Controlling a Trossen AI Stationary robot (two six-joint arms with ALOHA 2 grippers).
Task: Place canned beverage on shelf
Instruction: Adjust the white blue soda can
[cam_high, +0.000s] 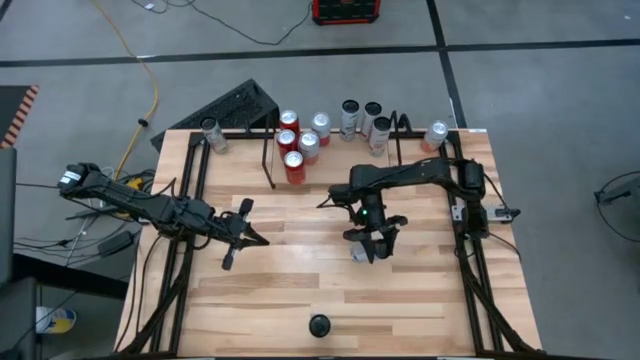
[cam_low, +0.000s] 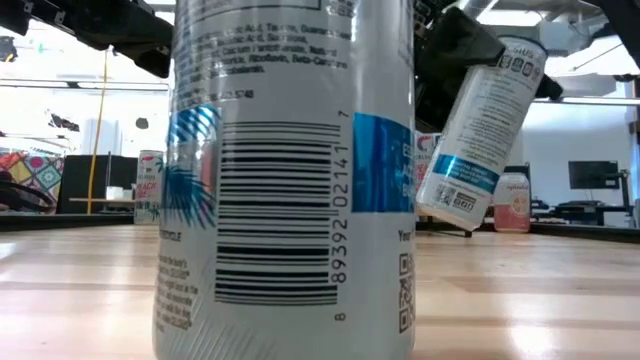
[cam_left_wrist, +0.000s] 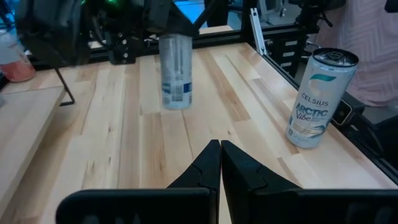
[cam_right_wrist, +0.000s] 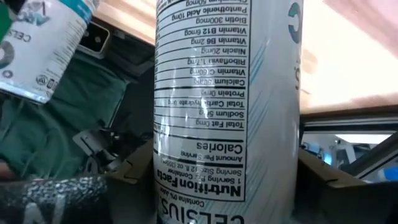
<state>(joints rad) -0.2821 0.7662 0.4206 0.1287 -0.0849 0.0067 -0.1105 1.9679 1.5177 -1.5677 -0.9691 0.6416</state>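
My right gripper (cam_high: 371, 243) is over the table's middle, shut on a white canned beverage (cam_low: 478, 130) that hangs tilted above the wood. The same can shows upright in the left wrist view (cam_left_wrist: 176, 71) and fills the right wrist view (cam_right_wrist: 227, 112). The shelf (cam_high: 268, 160), a rack of thin black rods, stands at the far middle, with several red cans (cam_high: 295, 145) and white cans (cam_high: 362, 120) between its end rods. My left gripper (cam_high: 240, 225) waits shut at the left, above the table (cam_left_wrist: 219, 168). My right gripper pinches the can's side wall between its two fingers, on the can's upper part (cam_low: 497, 62). The fingers slant down from the far right. The can is lifted clear of the table and tilted, its lower end (cam_low: 455, 205) swung toward the low camera's left.
Another white can (cam_high: 318, 325) stands alone near the front edge and looms large in the low view (cam_low: 290, 180). Single cans stand at the far left (cam_high: 210, 135) and far right (cam_high: 437, 135) corners. Black arm rails (cam_high: 190, 200) run along both sides; bare wood lies between them.
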